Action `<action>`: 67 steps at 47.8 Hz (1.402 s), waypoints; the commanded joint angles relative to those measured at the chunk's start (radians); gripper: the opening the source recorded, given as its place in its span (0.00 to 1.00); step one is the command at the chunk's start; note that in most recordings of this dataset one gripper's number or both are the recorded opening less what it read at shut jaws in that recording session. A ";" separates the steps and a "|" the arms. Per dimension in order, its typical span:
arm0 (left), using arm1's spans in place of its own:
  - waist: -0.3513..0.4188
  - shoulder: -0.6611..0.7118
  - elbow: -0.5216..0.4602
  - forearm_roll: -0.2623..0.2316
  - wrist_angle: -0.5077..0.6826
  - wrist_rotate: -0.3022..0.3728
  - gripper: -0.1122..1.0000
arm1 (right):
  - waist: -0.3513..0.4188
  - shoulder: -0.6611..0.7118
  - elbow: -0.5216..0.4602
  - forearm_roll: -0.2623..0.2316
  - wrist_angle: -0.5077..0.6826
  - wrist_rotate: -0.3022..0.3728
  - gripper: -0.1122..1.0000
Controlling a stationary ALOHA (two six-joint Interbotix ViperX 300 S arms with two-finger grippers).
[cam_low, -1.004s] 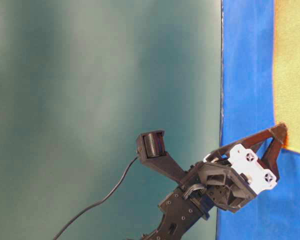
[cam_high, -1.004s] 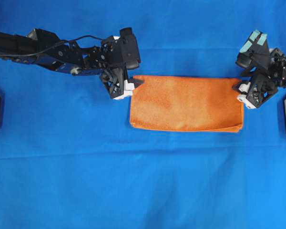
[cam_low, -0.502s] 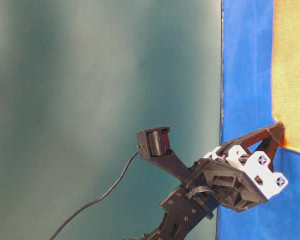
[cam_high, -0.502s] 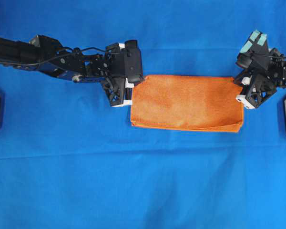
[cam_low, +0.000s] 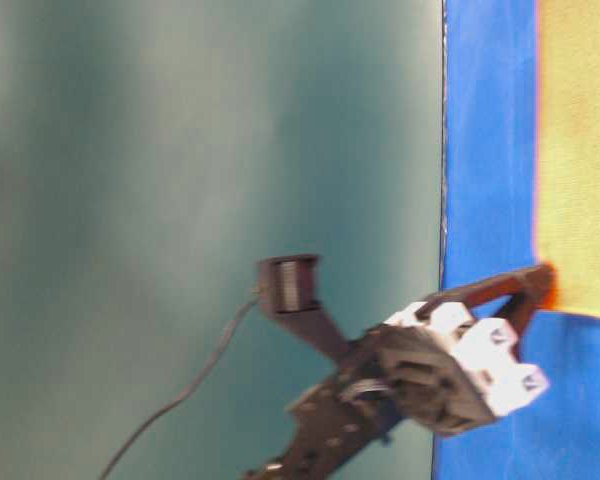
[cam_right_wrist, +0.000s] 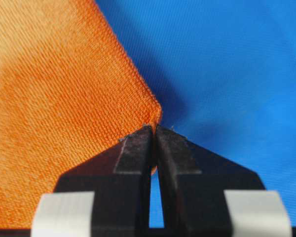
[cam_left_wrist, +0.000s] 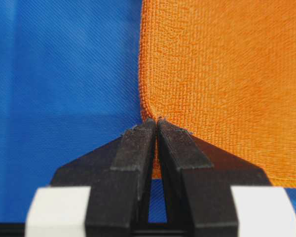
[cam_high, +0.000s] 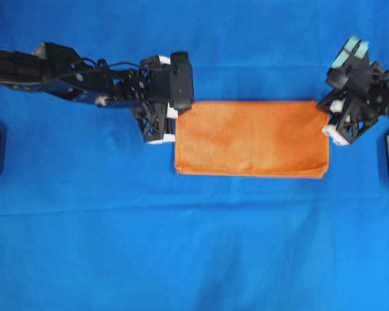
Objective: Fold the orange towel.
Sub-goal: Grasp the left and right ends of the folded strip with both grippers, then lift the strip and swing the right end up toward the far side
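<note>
Towel (cam_high: 251, 137) shifted up; both hands pinch far corners.

The left pincer (cam_left_wrist: 155, 126) is pinched tight on a corner of the orange towel (cam_left_wrist: 222, 74) over the blue table cloth (cam_left_wrist: 64, 84).

Towel (cam_high: 251, 137): orange cloth, matt, fuzzy looped weave showing as fine ribbed rows in the left wrist view; thin stitched hem along its edge, rounded at the corner.

Tabletop (cam_high: 194, 246): covered in blue cloth, matt, a fine tight diagonal weave, smoother than the towel, with a few soft creases.

Left pincer (cam_left_wrist: 155, 129): fingers (cam_left_wrist: 135, 158) of black plastic, matt, faintly grainy, edges slightly frayed at the tips; white plastic blocks behind them, smooth.

Right pincer (cam_right_wrist: 153, 132): same matt black plastic with white blocks; pale teal tape on the camera housing above it, seen from overhead.

Wall (cam_low: 200, 150) in the table-level view: dull grey-green, uneven, with soft lighter and darker patches like a faint sheen.
</note>
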 commanded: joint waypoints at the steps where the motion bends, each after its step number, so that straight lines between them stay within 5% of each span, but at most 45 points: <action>1: 0.006 -0.095 -0.025 0.000 0.043 0.000 0.11 | 0.005 -0.074 -0.035 -0.002 0.063 -0.002 0.12; 12: 0.006 -0.235 -0.051 0.000 0.138 0.005 0.11 | 0.061 -0.287 -0.103 -0.002 0.278 -0.026 0.12; 21: 0.005 -0.279 -0.051 0.000 0.155 0.003 0.11 | 0.123 -0.420 -0.123 0.005 0.336 -0.026 0.12; 39: -0.012 -0.278 -0.052 0.000 0.140 0.002 0.11 | 0.130 -0.374 -0.120 -0.008 0.333 -0.021 0.12; 55: -0.149 -0.241 -0.081 0.000 -0.037 0.005 0.11 | -0.104 -0.229 -0.141 -0.138 0.230 -0.014 0.12; 67: -0.229 -0.138 -0.216 0.000 -0.098 0.037 0.11 | -0.225 -0.055 -0.253 -0.216 0.040 -0.029 0.12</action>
